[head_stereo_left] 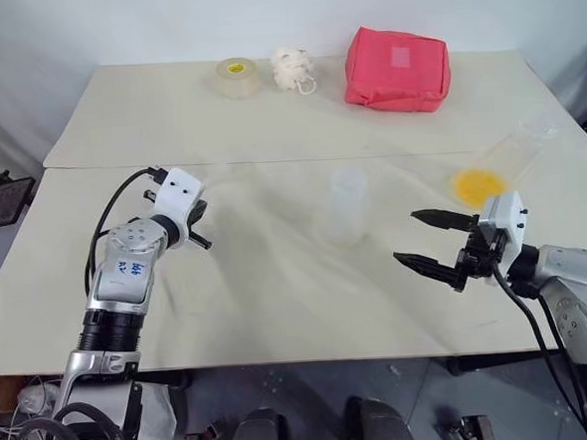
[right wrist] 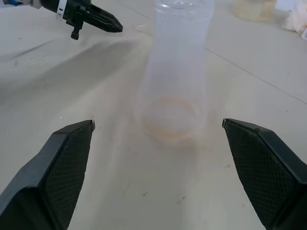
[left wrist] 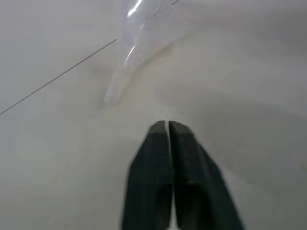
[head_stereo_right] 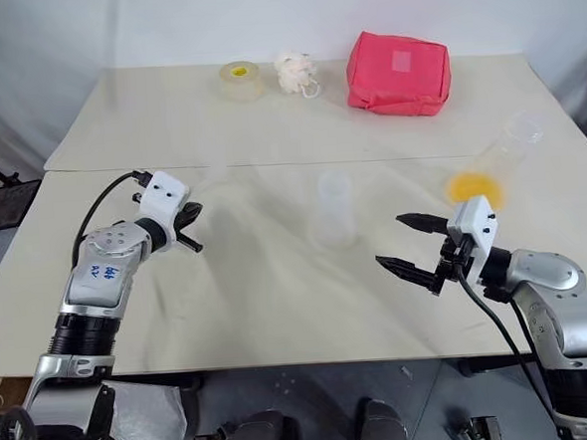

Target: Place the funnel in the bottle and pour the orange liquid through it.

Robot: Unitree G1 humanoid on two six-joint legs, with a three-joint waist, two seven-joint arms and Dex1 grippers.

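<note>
From the head, the bottle (head_stereo_left: 344, 205) stands in the middle of the white table (head_stereo_left: 279, 301), and the orange liquid (head_stereo_left: 476, 183) sits off to the right. The right gripper (head_stereo_left: 426, 240) has its fingers wide apart. In the left wrist view, the left gripper (left wrist: 167, 126) is pressed together on nothing, with the funnel (left wrist: 125, 57) lying just ahead. In the right wrist view, the bottle stands between the spread fingers (right wrist: 67, 158), a bit ahead.

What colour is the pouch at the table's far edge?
Pink-red pouch, clearest in the left eye view.
</note>
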